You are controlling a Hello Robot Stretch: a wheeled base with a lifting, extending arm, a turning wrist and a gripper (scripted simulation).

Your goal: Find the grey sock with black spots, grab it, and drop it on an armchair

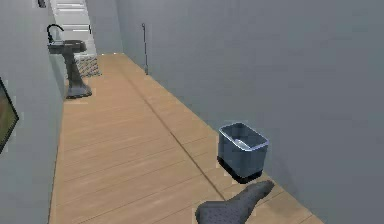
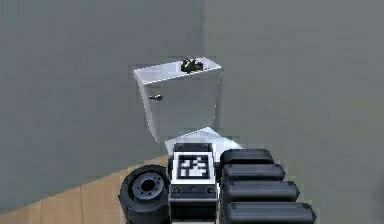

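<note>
The grey sock with black spots is at the bottom edge of the forward view; something else is the small dark mottled lump (image 2: 193, 66) lying on the lid of the white toilet tank (image 2: 180, 100), just above the middle of the arm side view. It rests toward the lid's right end, with grey wall behind it. Below the tank the toilet's white seat (image 2: 200, 138) juts toward the bottom of the frame. There the arm (image 2: 262, 188) shows as stacked dark segments at lower right, with a white marker square (image 2: 192, 167) to their left and a dark round wheel at lower left. The gripper's far end cannot be made out there, so I cannot tell how its fingers stand or whether it has hold of anything.

Looking ahead, the wooden floor (image 1: 120, 140) runs up to a pedestal sink (image 1: 68, 55) at upper left, with a woven basket (image 1: 88, 66) just beside it. A blue-grey bin (image 1: 243, 148) stands at lower right, and the grey sock with black spots shows at the bottom edge.

The step in hand looks like the carry, with the search and the grab done. The next move probably calls for carrying the sock on to an armchair; the drop there comes after
</note>
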